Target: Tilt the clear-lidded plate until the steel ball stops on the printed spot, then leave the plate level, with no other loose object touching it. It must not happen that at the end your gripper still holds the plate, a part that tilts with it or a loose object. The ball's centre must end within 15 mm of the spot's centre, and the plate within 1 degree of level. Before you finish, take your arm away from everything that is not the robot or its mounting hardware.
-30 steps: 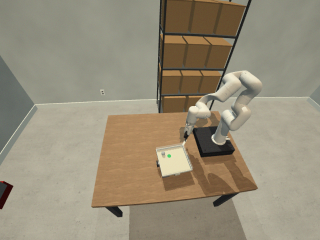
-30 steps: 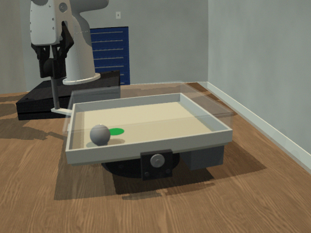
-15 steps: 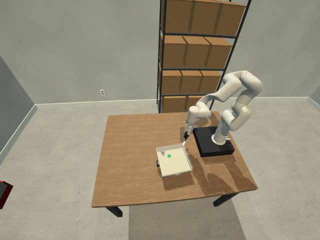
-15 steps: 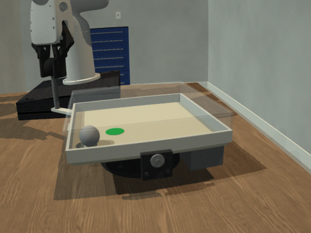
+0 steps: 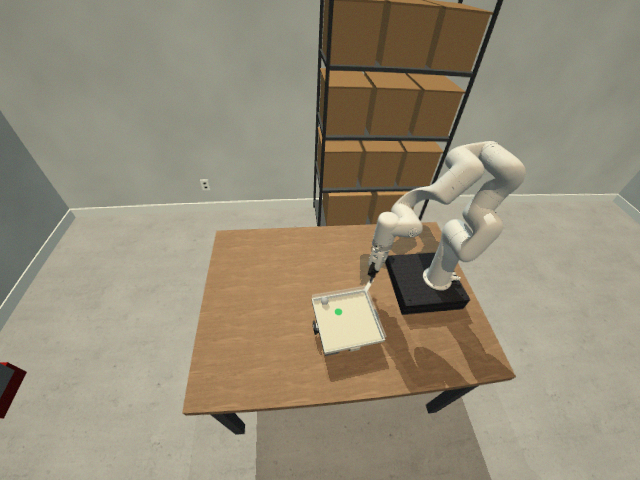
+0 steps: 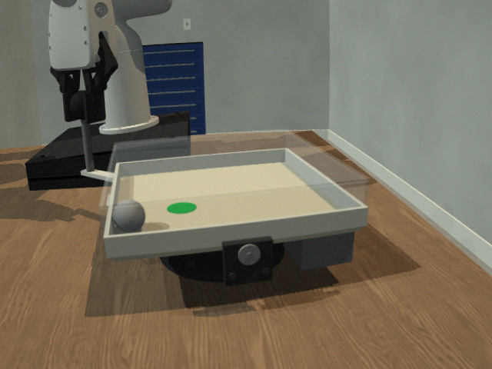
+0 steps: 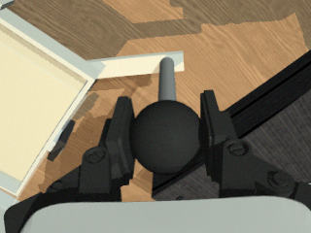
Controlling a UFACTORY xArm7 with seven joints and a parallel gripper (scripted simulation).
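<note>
The clear-lidded plate (image 5: 353, 347) (image 6: 238, 232) (image 7: 61, 46) is a shallow grey-walled tray with a cream floor, on a dark pivot base on the table. A green printed spot (image 5: 338, 311) (image 6: 181, 207) lies on its floor. The steel ball (image 5: 324, 299) (image 6: 127, 215) rests in the plate's corner against the walls, beside the spot and off it. A thin post with a dark round knob (image 6: 81, 104) (image 7: 166, 136) rises from a tab at the plate's corner. My gripper (image 5: 373, 268) (image 6: 82, 104) (image 7: 167, 113) is shut on the knob. The plate looks tilted.
The arm's black base block (image 5: 426, 289) (image 6: 51, 158) sits on the wooden table (image 5: 258, 310) just behind the plate. A shelf rack with cardboard boxes (image 5: 392, 103) stands behind the table. A blue cabinet (image 6: 174, 83) stands by the far wall.
</note>
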